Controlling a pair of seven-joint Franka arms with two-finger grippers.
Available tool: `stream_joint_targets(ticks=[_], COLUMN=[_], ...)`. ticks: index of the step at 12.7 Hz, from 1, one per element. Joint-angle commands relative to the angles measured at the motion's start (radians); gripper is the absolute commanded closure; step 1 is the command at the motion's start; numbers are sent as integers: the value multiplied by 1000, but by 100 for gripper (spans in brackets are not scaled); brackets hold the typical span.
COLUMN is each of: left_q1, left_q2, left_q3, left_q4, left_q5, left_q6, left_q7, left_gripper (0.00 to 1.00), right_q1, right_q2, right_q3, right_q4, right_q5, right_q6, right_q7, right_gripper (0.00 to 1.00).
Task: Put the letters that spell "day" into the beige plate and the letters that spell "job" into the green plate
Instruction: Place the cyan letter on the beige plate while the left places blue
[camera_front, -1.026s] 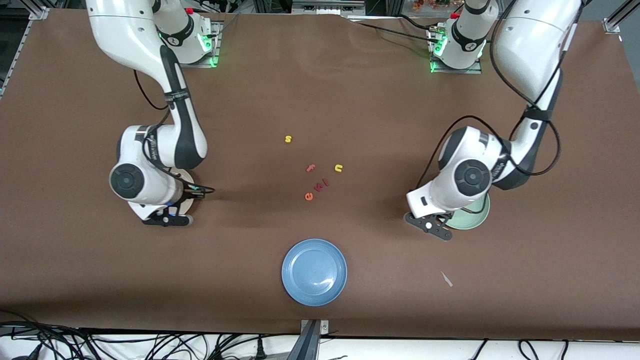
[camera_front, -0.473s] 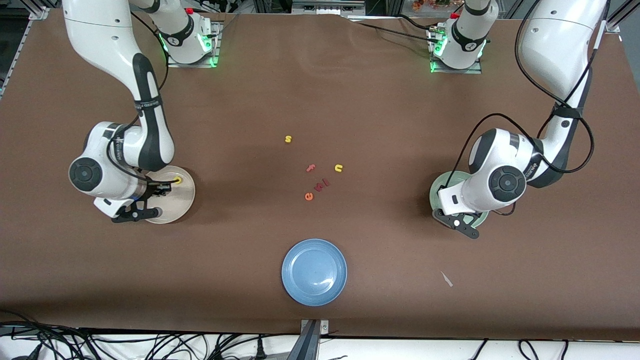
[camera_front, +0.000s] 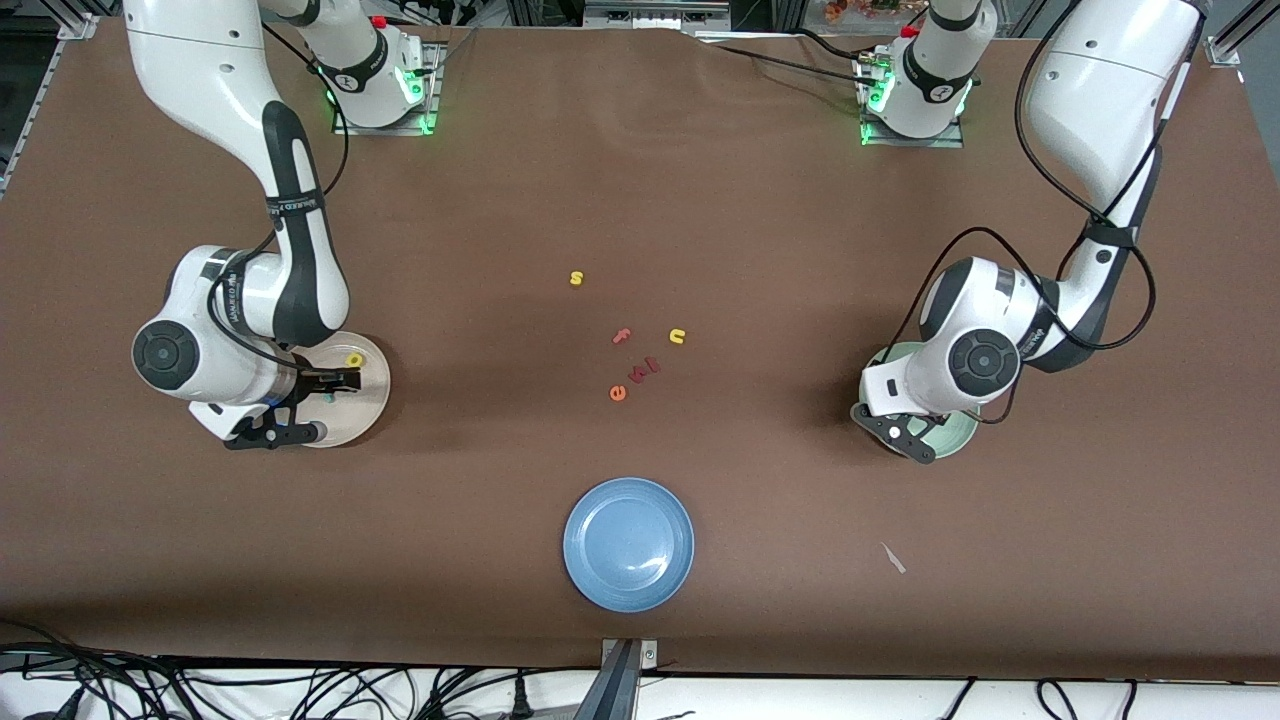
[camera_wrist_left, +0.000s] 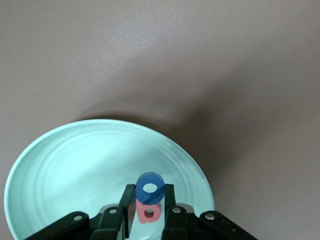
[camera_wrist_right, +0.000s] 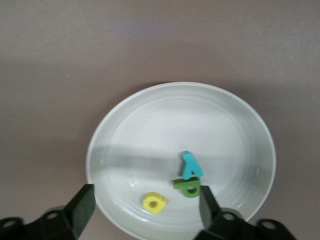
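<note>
Beige plate (camera_wrist_right: 180, 112) holding yellow "a" (camera_wrist_right: 154, 202), green "d" (camera_wrist_right: 188, 187), teal "y" (camera_wrist_right: 190, 165); right gripper (camera_wrist_right: 142, 205) hovering over it, gaping, empty. Left gripper (camera_wrist_left: 149, 212) over green plate (camera_wrist_left: 75, 165) pinching blue "o" (camera_wrist_left: 150, 188); pink "b" (camera_wrist_left: 149, 213) lying below. Blue plate (camera_front: 628, 543), 6 stray letters (camera_front: 640, 345) sitting mid-tabletop.

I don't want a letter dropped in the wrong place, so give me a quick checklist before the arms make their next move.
1. Right gripper open over the beige plate: ok.
2. Yellow a, green d, teal y in that plate: ok.
3. Left gripper shut on the blue o: ok.
4. Blue o over the green plate: ok.
5. Pink b in the green plate: ok.
6. Teal j in the green plate: cannot tell.
</note>
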Motion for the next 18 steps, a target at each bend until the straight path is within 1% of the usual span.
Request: stream_joint_targets(ticks=[1, 2, 3, 4, 5, 7, 8, 9, 10, 11, 12, 13, 14, 15, 17, 18], left_q1=[18, 20, 18, 18, 17, 12, 6, 8, 8, 6, 6, 6, 5, 6, 9, 5], left_q2=[12, 12, 14, 14, 12, 2, -23, -40, -44, -47, -47, -47, -49, -52, -96, -121], left_q3=[-6, -6, -6, -8, -8, -9, -17, -41, -55, -60, -60, -60, -62, -65, -65, -66], left_q4=[-15, -15, -15, -10, -2, 11, 27, 59, 103, 167, 232, 293, 348, 391, 451, 473], left_q5=[51, 51, 51, 46, 39, 34, 34, 23, -15, -77, -128, -150, -153, -161, -194, -196], left_q6=[54, 57, 57, 51, 45, 5, -47, -117, -198, -290, -396, -487, -559, -625, -734, -786], left_q7=[14, 14, 14, 14, 12, 4, 4, 0, -3, -5, -5, -3, -5, -3, -6, -9], left_gripper=[96, 85, 63, 13, 0, 0, 0, 0, 0, 0, 0, 0, 0, 0, 0, 0], right_q1=[30, 44, 50, 61, 67, 70, 72, 93, 113, 95, 90, 78, 43, -3, -129, -195], right_q2=[-9, -9, -13, -18, -21, -33, -39, -43, -56, -75, -84, -92, -110, -145, -206, -237], right_q3=[1, 1, 1, 0, -2, -5, -5, -12, -26, -11, 16, 33, 65, 133, 309, 381], right_q4=[30, 40, 44, 54, 66, 89, 104, 113, 115, 126, 132, 135, 144, 146, 147, 144], right_q5=[18, 18, 18, 16, 11, 4, 2, 1, -15, -50, -80, -91, -114, -163, -316, -347], right_q6=[-52, -67, -93, -121, -164, -236, -251, -273, -293, -325, -334, -360, -377, -386, -408, -410], right_q7=[93, 126, 158, 189, 227, 270, 284, 296, 340, 392, 404, 405, 405, 413, 462, 479], right_gripper=[0, 0, 0, 0, 0, 0, 0, 0, 0, 0, 0, 0, 0, 0, 0, 0])
